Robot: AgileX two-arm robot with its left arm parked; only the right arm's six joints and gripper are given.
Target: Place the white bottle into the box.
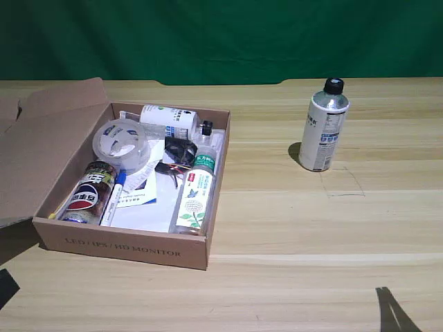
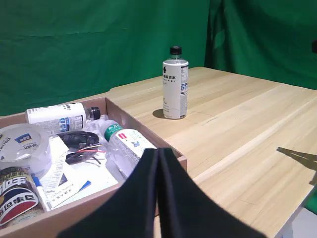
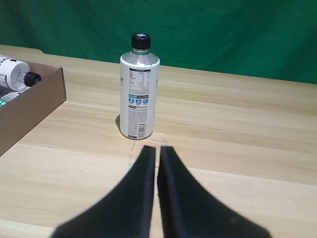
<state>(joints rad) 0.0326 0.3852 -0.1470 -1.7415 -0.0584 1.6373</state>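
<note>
The white bottle (image 1: 324,128) stands upright on the wooden table, well to the exterior view's right of the box (image 1: 124,247); it has a black cap and a white label with dark text. In the right wrist view the bottle (image 3: 139,94) is straight ahead of my right gripper (image 3: 156,149), a short gap away. The two black fingers (image 3: 141,188) are pressed together with nothing between them. The box wall (image 3: 27,111) shows off to the side in that view. The bottle (image 2: 175,87) and the box (image 2: 130,119) also appear in the left wrist view.
The open box holds a smaller white-labelled bottle (image 1: 169,122), a green-capped floral bottle (image 1: 195,194), a tape roll (image 1: 122,144), a cola can (image 1: 88,194), a pen and papers. Its flap (image 1: 41,145) lies open at the exterior view's left. A green curtain backs the table.
</note>
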